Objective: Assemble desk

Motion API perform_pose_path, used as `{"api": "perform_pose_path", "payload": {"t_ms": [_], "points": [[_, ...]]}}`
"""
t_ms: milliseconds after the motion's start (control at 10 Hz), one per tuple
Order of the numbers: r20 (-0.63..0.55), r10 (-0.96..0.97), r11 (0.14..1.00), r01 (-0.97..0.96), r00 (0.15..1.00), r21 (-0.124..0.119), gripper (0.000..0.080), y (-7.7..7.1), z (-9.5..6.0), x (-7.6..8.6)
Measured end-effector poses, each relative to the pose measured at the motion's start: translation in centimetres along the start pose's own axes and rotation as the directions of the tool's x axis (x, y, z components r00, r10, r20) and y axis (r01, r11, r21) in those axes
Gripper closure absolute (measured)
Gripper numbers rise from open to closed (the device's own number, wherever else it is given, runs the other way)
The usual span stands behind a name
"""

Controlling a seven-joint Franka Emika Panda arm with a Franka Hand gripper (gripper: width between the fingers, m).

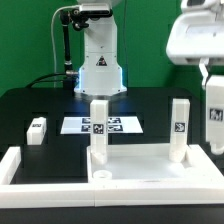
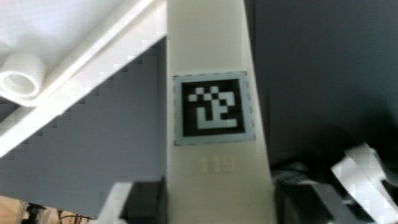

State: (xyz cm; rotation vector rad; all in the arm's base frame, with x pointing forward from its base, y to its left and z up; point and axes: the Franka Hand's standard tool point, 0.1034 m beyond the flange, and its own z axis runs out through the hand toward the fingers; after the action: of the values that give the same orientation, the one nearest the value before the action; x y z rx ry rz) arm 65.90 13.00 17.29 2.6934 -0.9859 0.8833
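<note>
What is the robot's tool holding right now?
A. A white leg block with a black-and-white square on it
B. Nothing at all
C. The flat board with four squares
A: the wrist view shows a white leg block with a black-and-white tag clamped between the two sides of the tool.

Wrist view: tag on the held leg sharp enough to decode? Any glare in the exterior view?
Wrist view: soft overall, but the tag on the leg block has clean edges; the fingers near the lens are blurred. Exterior view: even light, robot base pale but not blown out, marker board tags small.
</note>
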Motion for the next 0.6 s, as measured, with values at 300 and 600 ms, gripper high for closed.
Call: {"api": "perform_pose_path", "payload": {"t_ms": [300, 600], "points": [[-0.020, 0.003, 0.999, -0.004, 1.000, -0.041, 0.0512, 0.32, -0.49, 1.26], [-0.013, 0.011, 0.999, -0.012, 1.000, -0.039, 0.0512, 0.31, -0.37, 1.05]]}}
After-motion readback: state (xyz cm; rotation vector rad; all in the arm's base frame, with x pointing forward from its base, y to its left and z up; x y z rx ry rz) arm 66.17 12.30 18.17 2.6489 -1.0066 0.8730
